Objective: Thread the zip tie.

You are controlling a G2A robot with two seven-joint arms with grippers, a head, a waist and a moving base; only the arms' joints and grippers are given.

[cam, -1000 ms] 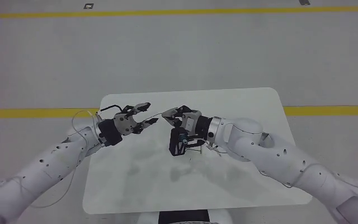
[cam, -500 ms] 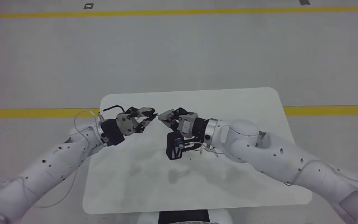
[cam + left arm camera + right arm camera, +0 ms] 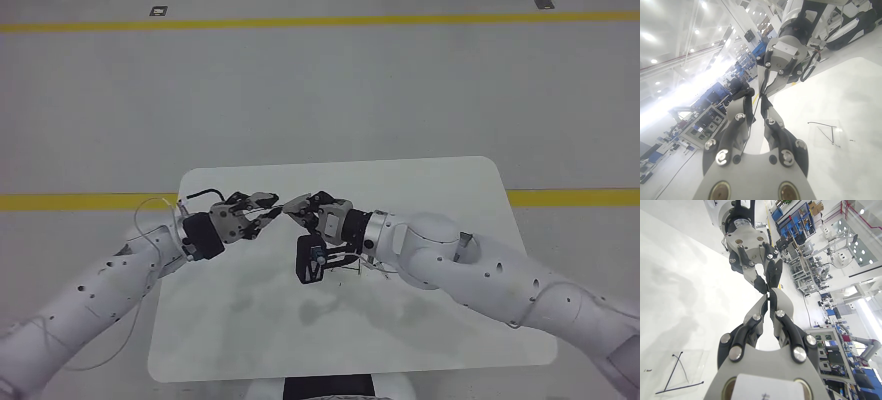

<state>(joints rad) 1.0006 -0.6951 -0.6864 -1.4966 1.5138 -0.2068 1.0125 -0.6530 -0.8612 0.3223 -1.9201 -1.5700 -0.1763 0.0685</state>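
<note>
— Two grippers are seen tip to tip above the bench (image 3: 450, 200). Where is the zip tie (image 3: 753, 117) held?

— It is gripped at one end by the right gripper (image 3: 769, 296), whose jaws are closed on it. From there the strap is carried straight into the left gripper (image 3: 757, 94), between its jaws and on towards its palm.

— Is it pinched by the left jaws as well?

— That cannot be told. The strap is seen running between them, nothing more.

— How is the long axis laid?

— Along the line joining the two grippers, so that the tie is pointed lengthwise from one set of jaws into the other, clear of the bench surface. Neither arm can be called nearer; the tie is shared at the meeting point.

— And the head of the tie?

— It cannot be made out; the end inside the right jaws is too small to be read as head or tail.

— What is called for next, then?

— Judged from this, the strap has to be secured on the left side before anything is bent round, since a straight tie cannot be threaded. A loop is not yet formed.

— Anything else on the bench?

— Spare ties (image 3: 673, 370) are laid on a clear sheet (image 3: 698, 366), well apart from the jaws.
</note>
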